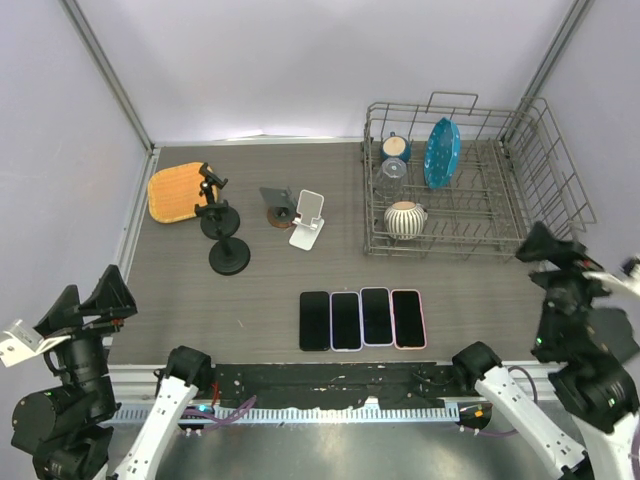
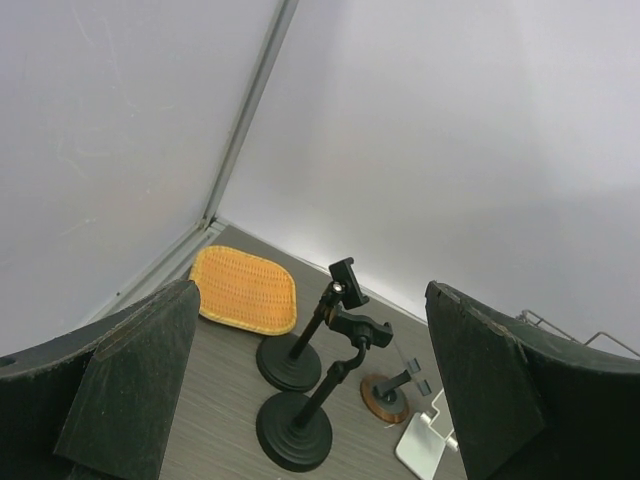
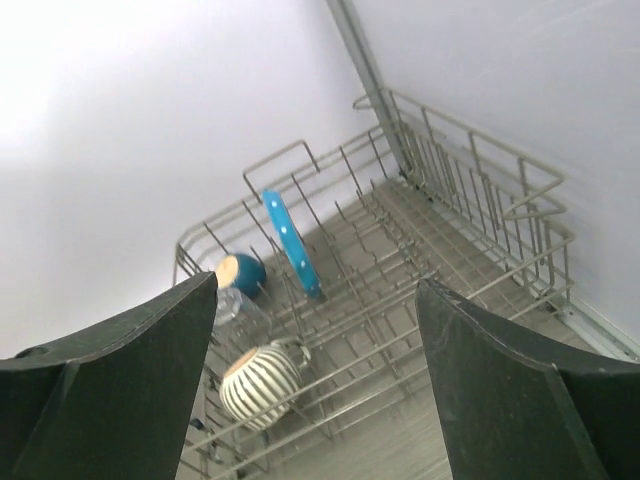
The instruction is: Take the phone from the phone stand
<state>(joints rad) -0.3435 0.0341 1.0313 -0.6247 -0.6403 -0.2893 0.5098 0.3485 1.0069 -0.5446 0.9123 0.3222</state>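
Phones (image 1: 376,316), four in a row, are seen lying flat and screen-up on the table (image 1: 180,300). They are nearest the arm bases and lie between the two grippers, well apart from both.

The left gripper (image 1: 90,290) is held above the table's near left corner with its fingers spread wide and nothing between them. The right gripper (image 1: 560,245) is likewise spread and unloaded, and is raised just beside the near right corner of the dish rack (image 1: 545,160).

Ahead and to the right of the left gripper, two black clamp stands (image 1: 229,255) are set on round bases, one just behind the other. Further right are a white folding phone stand (image 1: 308,222) and, just beside it, a dark stand on a round wooden base (image 1: 278,205). Neither carries a phone.

Beyond the black stands, an orange woven mat (image 1: 178,192) is laid near the far left corner.

Ahead and to the left of the right gripper, the rack holds a striped mug (image 1: 403,218), a clear glass (image 1: 392,172), a teal cup (image 1: 396,148) and a blue plate (image 1: 441,152) set on edge.
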